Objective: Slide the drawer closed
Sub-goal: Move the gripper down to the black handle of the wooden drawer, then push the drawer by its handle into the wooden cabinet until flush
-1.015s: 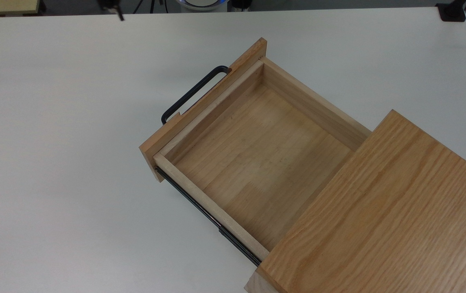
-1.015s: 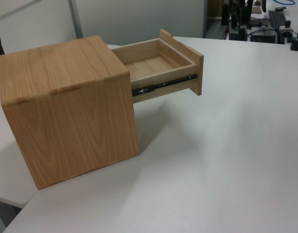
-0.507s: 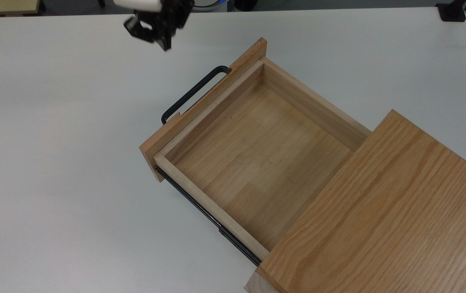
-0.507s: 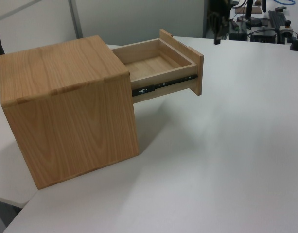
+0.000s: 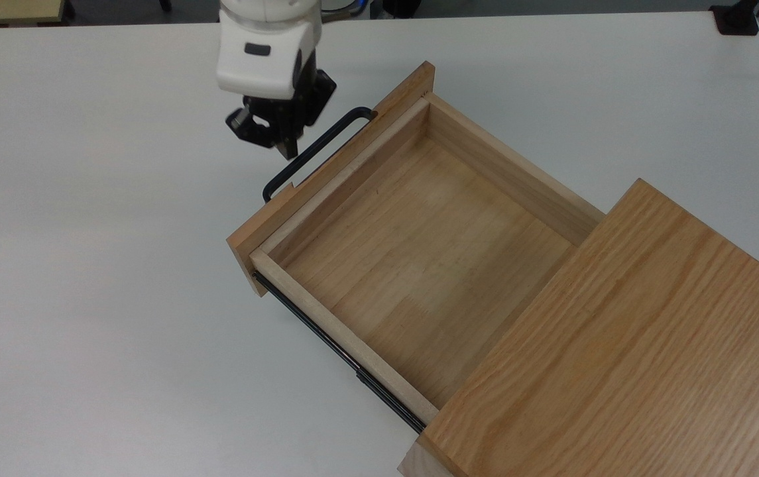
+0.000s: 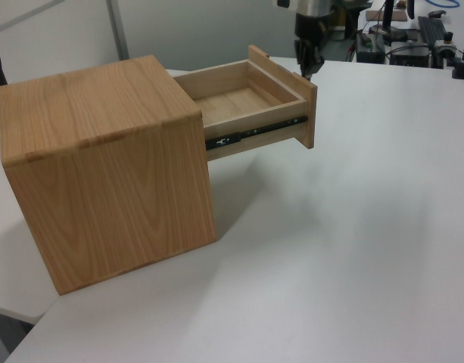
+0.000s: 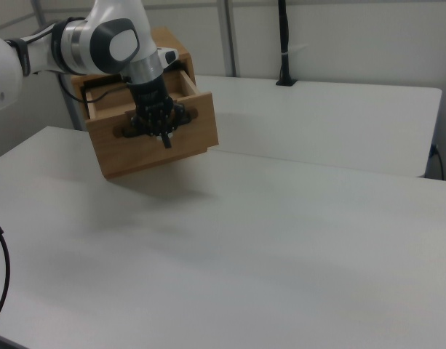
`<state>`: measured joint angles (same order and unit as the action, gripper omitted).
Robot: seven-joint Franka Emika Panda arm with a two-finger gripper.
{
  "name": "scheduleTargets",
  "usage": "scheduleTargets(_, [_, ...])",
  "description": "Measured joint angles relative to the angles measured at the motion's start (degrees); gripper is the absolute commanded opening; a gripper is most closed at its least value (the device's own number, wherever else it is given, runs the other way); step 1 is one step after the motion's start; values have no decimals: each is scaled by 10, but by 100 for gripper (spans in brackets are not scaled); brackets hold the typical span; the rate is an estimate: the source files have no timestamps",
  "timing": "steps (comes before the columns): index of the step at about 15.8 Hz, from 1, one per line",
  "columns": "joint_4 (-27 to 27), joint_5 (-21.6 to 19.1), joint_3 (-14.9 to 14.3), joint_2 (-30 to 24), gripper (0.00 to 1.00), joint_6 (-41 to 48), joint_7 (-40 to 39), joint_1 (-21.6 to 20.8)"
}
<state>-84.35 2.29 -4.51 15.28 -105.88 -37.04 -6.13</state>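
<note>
Drawer [image 5: 419, 265] is sticking out of the cabinet [image 5: 624, 344], front panel facing the top view's upper left; claw [image 5: 284, 147], fingers nearly together, is hovering beside its handle [image 5: 316, 152].

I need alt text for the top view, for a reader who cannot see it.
A light-wood drawer stands pulled far out of an oak-grain cabinet on a white table, its inside bare. The robot's tool hangs just outside the black handle on the front panel.
</note>
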Motion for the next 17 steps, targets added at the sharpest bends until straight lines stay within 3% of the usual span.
scheduleTargets(5, [12, -11, -1, 13, 0, -34, 16, -24])
scheduleTargets(13, [127, -18, -1, 99, 0, -40, 32, -71])
scheduleTargets(17, [150, -18, 0, 142, 0, -115, 66, -88])
